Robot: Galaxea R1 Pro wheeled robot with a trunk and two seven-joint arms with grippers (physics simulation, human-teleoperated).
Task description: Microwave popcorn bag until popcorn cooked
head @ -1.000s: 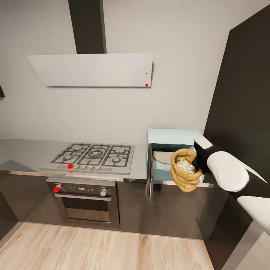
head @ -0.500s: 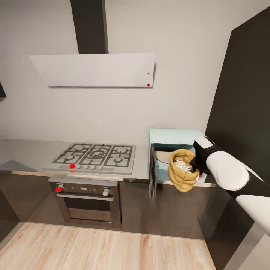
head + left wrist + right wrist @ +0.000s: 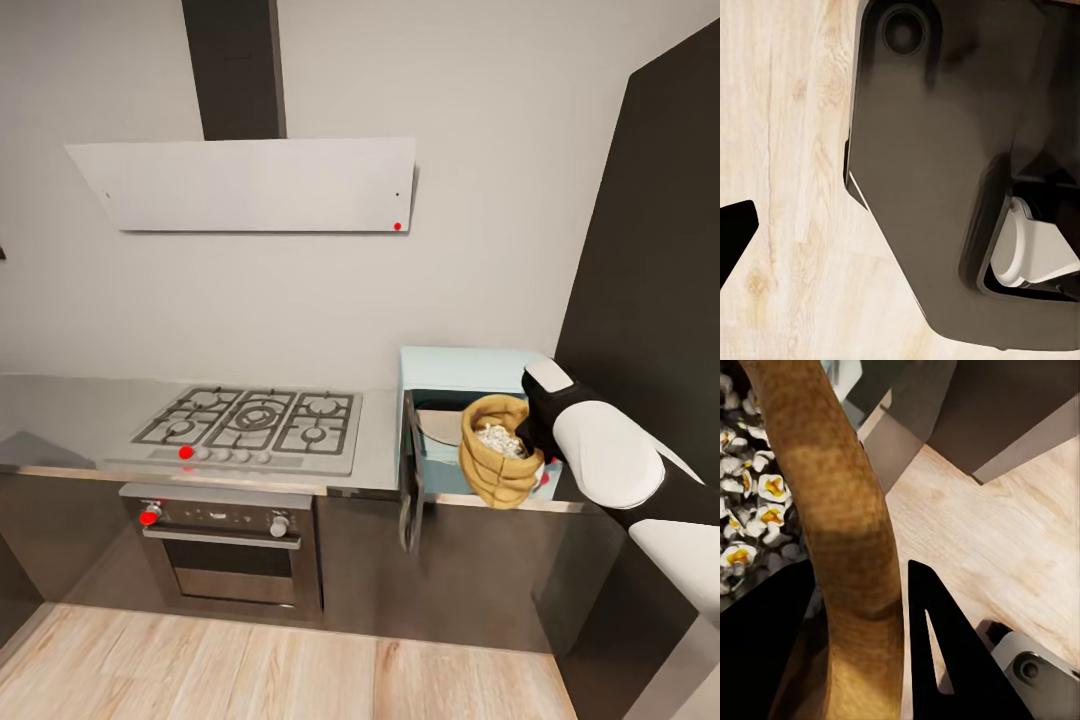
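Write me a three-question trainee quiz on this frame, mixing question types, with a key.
1. True or false: the microwave door is closed.
2. Which gripper holds the popcorn bag? A) left B) right C) neither
3. Fill in: the bag hangs in front of the microwave's open ____.

Key:
1. False. The door is swung open toward the robot.
2. B. The right gripper pinches the bag's rolled rim; the right wrist view shows the rim between the dark fingers, with popcorn inside.
3. Cavity. The bag is held at the opening, above the countertop edge, not yet set down inside.
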